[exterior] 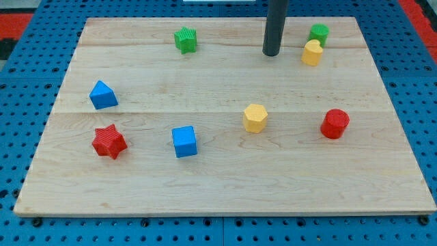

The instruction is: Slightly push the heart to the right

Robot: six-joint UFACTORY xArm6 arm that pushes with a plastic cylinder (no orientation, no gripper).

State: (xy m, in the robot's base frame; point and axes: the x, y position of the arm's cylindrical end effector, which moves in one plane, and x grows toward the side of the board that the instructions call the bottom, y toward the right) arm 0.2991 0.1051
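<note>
Tip [271,53] sits left of upright yellow heart [312,52], apart.

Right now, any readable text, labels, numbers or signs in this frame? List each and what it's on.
None readable.
The wooden board is bare wood grain, no print.
No visible marks on the blocks, including the yellow heart and the green block behind it.
My tip, left of the heart, is plain dark.
The blue pegboard shows only holes.

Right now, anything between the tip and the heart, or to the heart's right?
Nothing visible. My tip sits just to the view's left of the yellow heart, bare board between them. The green cylinder touches the heart's top edge; the board shows bare to the heart's right.
</note>
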